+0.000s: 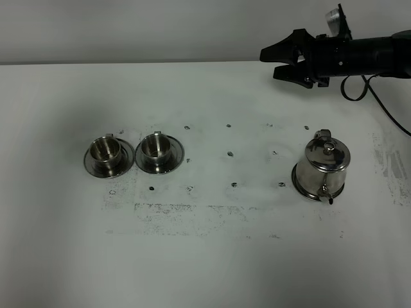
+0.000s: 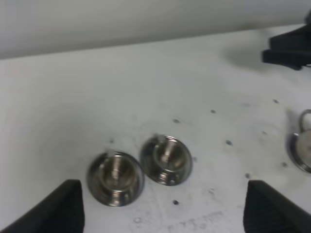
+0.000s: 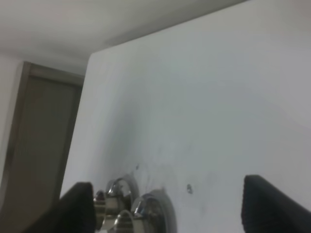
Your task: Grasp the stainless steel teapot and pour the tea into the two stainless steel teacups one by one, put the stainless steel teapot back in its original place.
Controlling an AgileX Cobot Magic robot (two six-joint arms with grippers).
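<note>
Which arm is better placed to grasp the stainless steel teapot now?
Right. The right end effector, open, hovers on the same side as the teapot. The left end effector, also open, faces the teacups, with the teapot far off to the side.

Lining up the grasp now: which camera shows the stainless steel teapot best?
Exterior high: the whole stainless steel teapot shows, with lid, handle and spout, standing clear of the open right gripper. Left wrist catches only a blurred sliver at its edge. Right wrist shows cut-off steel shapes I cannot identify.
</note>
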